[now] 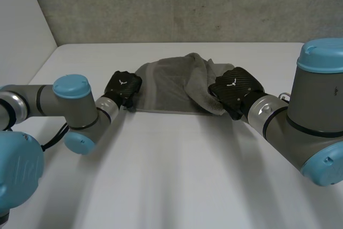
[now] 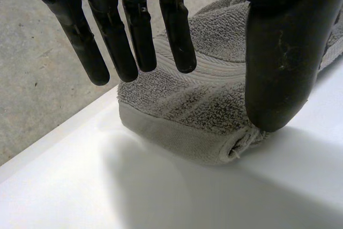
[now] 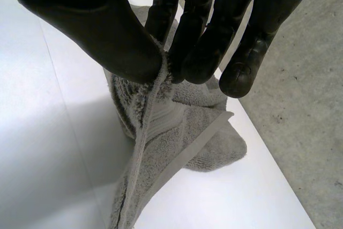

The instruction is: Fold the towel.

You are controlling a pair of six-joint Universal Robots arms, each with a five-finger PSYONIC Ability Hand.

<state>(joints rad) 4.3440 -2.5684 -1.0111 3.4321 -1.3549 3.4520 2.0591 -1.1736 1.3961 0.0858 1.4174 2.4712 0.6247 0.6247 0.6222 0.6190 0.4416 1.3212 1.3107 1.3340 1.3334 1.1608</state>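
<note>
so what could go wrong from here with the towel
The right hand pinches only a thin edge of the towel between thumb and fingers, so it might slip out. The left hand is open over a corner, not gripping; a lift now could drag the towel lopsided. The towel lies close to the table far edge and could slide against the wall.

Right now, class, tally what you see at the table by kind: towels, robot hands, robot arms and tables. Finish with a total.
towel: 1
hands: 2 (left hand, right hand)
arms: 2 (left arm, right arm)
table: 1
Total: 6
</note>
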